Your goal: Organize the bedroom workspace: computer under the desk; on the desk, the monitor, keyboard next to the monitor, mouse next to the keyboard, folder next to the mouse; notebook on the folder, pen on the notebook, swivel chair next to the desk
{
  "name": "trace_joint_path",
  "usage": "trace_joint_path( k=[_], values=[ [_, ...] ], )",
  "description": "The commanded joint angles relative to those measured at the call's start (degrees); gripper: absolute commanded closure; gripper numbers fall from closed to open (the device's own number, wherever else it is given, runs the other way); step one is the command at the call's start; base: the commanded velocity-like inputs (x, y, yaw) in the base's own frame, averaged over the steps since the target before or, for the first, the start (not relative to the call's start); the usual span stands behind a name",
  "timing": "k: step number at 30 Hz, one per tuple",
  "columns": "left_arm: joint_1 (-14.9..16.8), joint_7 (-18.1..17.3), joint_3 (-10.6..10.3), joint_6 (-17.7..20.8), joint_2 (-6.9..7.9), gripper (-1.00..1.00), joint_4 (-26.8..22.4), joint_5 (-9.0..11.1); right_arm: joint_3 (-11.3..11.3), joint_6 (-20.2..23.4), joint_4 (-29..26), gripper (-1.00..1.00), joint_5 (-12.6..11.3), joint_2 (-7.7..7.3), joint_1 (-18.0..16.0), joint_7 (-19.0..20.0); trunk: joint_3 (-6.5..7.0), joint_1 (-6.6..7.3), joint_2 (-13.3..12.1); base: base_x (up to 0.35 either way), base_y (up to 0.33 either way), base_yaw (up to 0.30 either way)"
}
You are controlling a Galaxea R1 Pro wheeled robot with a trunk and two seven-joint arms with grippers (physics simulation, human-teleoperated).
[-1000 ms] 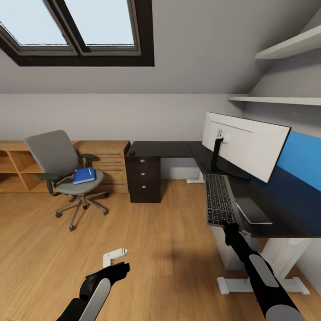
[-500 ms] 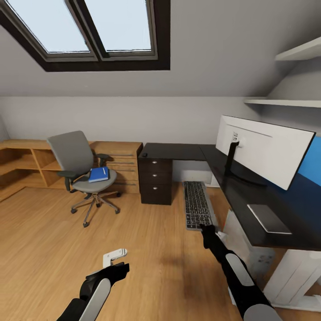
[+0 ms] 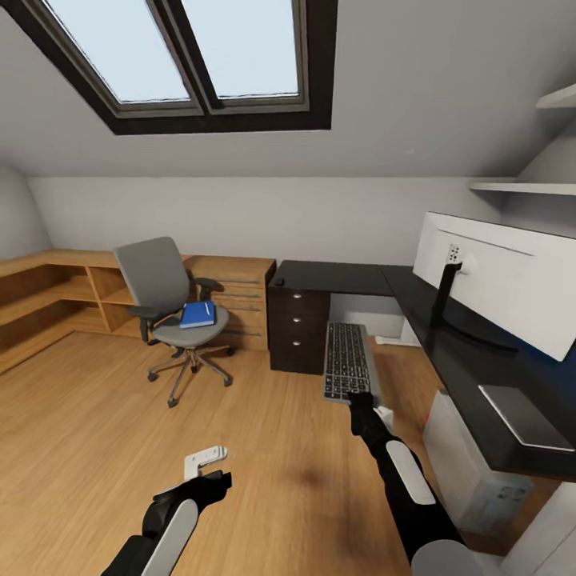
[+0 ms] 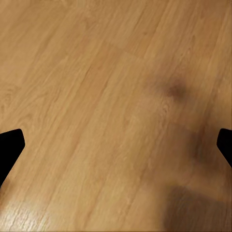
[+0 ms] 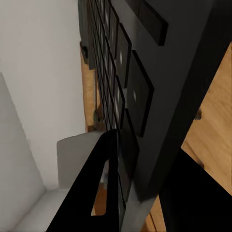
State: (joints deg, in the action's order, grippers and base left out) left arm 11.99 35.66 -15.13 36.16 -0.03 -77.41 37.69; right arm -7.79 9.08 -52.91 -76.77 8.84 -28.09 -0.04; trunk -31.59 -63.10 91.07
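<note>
My right gripper (image 3: 360,398) is shut on the near end of the grey keyboard (image 3: 348,360), holding it in the air over the floor, left of the black desk (image 3: 416,300). In the right wrist view the keyboard's keys (image 5: 128,92) run between that gripper's (image 5: 145,193) dark fingers. The white monitor (image 3: 512,284) stands on the desk. A small dark mouse (image 3: 279,281) lies on the desk's far corner. A blue folder (image 3: 198,314) rests on the grey swivel chair's (image 3: 164,280) seat. A pale computer case (image 3: 472,468) sits under the desk. My left gripper (image 3: 210,472) hangs open over the floor.
A dark drawer unit (image 3: 298,328) stands under the desk's far corner. Low wooden shelving (image 3: 56,292) lines the back-left wall behind the chair. A flat grey pad (image 3: 524,416) lies on the desk's near part. Wood floor (image 4: 96,96) spreads between me and the chair.
The view has swung left, shifting the room rightward in the picture. The keyboard, held by my right gripper, has come away from the desk edge and now hangs over the floor.
</note>
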Motion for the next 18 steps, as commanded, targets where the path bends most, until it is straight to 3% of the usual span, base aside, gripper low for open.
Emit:
trace_joint_path(
  k=[1, 8, 16, 18],
  values=[
    [0.0, 0.6, -0.2, 0.1, -0.03, -1.0, 0.0, 0.6, -0.3, 0.3, -0.1, 1.0, -0.5, -0.49, 0.0, 1.5, -0.06, -0.02, 0.0, 0.084, 0.021, 0.015],
    [0.0, 0.5, -0.2, 0.1, -0.05, -1.0, 0.0, 0.6, -0.1, 0.3, -0.2, 1.0, -0.1, -1.23, 0.2, 8.0, 0.49, 0.64, -1.2, 0.023, 0.006, 0.004],
    [0.0, 0.5, -0.3, 0.1, -0.05, -1.0, 0.0, 0.7, -0.2, 0.3, -0.1, 1.0, 0.1, -1.28, 0.2, 8.9, 1.92, 2.4, -4.4, 0.023, 0.0, 0.0],
    [0.0, 0.5, -0.3, 0.1, -0.05, -1.0, 0.0, 0.7, -0.1, 0.2, -0.1, 1.0, 1.5, -1.28, 0.2, 10.6, 2.28, 2.84, -5.2, 0.094, 0.0, 0.0]
  ],
)
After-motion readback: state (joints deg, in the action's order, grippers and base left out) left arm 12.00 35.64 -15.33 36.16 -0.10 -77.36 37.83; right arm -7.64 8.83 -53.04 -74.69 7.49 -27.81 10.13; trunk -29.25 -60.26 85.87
